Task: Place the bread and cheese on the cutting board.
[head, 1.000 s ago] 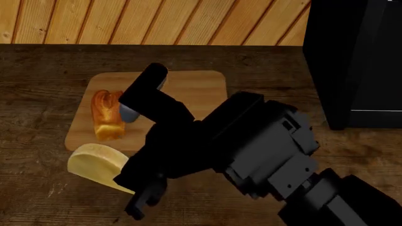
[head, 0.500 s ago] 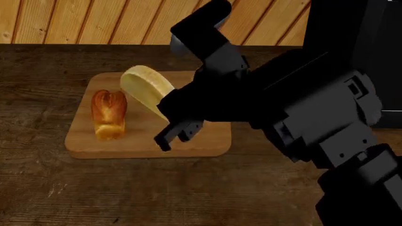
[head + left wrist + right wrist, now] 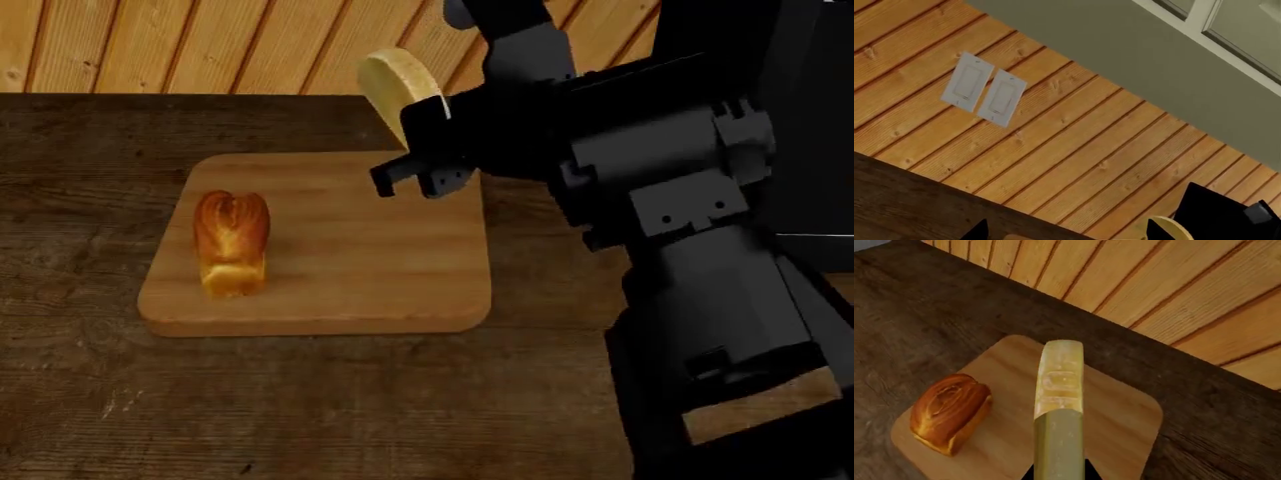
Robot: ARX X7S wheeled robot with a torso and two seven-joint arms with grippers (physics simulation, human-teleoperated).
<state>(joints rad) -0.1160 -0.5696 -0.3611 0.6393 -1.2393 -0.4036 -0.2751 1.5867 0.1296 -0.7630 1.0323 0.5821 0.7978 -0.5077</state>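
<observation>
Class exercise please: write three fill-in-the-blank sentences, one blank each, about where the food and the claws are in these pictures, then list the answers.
1. The bread lies on the ____.
2. The right claw holds the ____ in the air.
3. The wall behind the countertop is made of ____ planks.

Answers: cutting board; cheese; wooden

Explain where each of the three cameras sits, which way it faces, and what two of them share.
Head view: from the robot's head, down over the cutting board with the bread; the right arm lifts the cheese.
Right wrist view: near the right gripper, down past the held cheese to bread and board.
Left wrist view: faces the wood wall and its switch plates.
Shared by head and right wrist: bread, cheese, board.
</observation>
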